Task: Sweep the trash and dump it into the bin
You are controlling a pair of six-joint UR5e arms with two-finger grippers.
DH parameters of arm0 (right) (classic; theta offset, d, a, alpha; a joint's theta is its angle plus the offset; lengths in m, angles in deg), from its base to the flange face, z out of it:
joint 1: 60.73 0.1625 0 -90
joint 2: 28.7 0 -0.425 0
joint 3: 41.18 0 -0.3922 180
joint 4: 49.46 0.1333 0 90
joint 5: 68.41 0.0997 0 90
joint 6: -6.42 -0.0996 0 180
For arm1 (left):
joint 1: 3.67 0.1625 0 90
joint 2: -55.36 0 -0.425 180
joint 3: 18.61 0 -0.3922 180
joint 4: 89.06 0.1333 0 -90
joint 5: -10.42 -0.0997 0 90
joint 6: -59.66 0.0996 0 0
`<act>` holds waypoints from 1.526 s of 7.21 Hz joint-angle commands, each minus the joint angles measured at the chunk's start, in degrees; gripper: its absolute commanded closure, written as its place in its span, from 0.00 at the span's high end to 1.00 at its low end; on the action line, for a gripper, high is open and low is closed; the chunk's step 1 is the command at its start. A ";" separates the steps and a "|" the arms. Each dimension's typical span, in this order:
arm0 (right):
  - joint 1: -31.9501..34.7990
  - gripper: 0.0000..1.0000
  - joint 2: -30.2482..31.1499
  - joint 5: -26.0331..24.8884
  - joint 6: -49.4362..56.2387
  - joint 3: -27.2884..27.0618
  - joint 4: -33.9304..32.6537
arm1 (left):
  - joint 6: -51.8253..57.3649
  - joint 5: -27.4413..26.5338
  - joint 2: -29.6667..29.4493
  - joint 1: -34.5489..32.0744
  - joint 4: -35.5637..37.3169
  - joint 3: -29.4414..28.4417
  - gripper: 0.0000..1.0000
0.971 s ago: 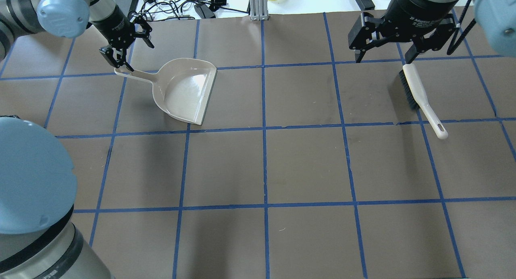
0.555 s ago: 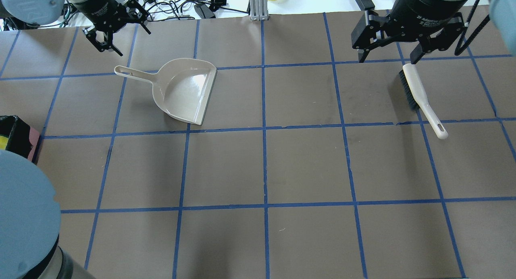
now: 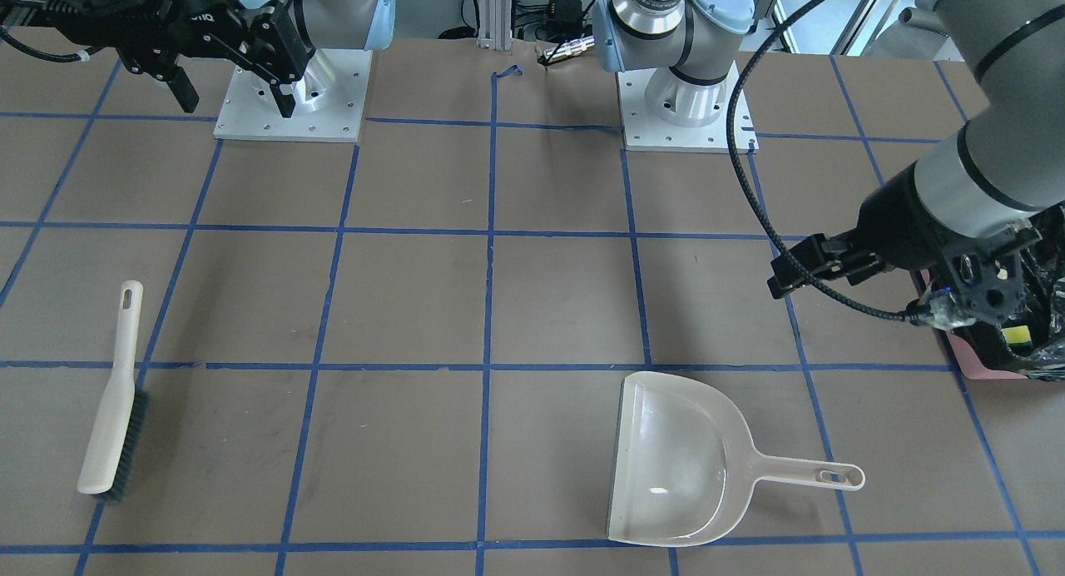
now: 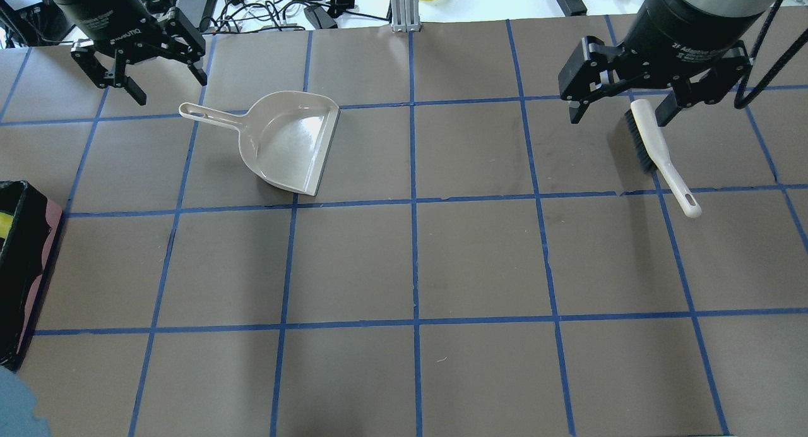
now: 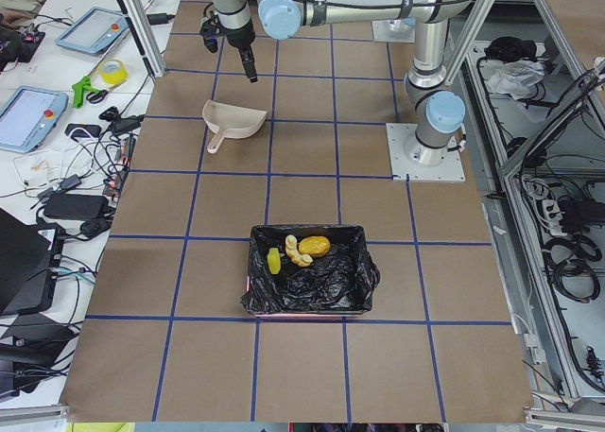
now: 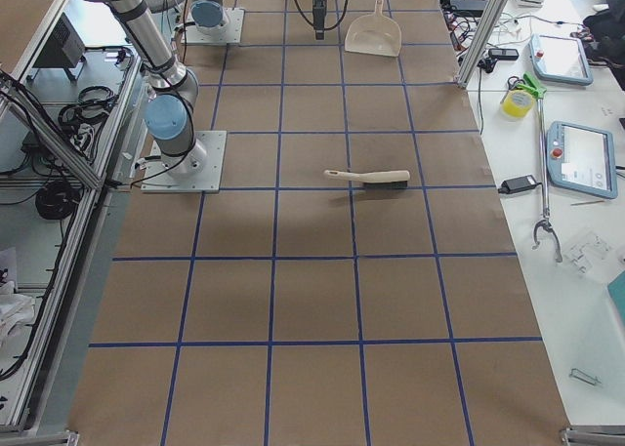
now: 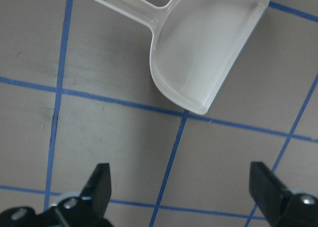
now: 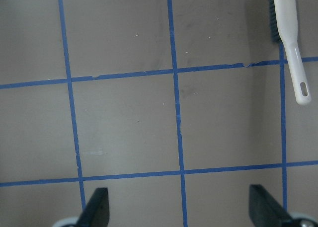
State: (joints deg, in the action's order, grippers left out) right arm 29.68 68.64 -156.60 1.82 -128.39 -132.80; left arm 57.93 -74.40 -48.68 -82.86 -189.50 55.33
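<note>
Left gripper (image 4: 151, 83), jaws spread, has lifted and moved back and left, away from the dustpan handle. The left arm's big joint swung out of the lower-left corner, uncovering the bin (image 4: 49, 244). Right gripper (image 4: 618, 115) shifted slightly nearer over the brush (image 4: 656, 149) head.

So both arms are silver-grey metal tubes (image 3: 998, 168) with pale blue round joint caps (image 3: 722, 10). Each one is bolted onto a square silver base plate (image 3: 250, 122) dotted with tiny screws. A braided black cable (image 3: 730, 135) trails along the left one. The left gripper (image 4: 170, 91) and right gripper (image 4: 618, 118) are chunky matte black, with white lettering (image 4: 694, 45) round the wrist collars.
</note>
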 commanded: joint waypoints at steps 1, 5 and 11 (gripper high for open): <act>0.02 1.00 0.92 -0.22 0.03 -0.06 0.81 | 0.32 -0.26 6.18 -0.17 -0.29 6.44 1.00; 0.02 1.00 1.18 -0.31 0.29 -0.06 0.90 | 0.67 -0.61 14.11 -2.63 10.27 16.32 1.00; 0.02 1.00 0.74 -0.49 0.46 -0.06 -0.16 | 0.15 -1.31 13.08 -7.62 8.95 11.93 1.00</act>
State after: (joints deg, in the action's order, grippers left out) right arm 29.70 69.52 -157.03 2.15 -128.45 -132.77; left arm 58.34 -75.05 -35.37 -88.10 -180.78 67.26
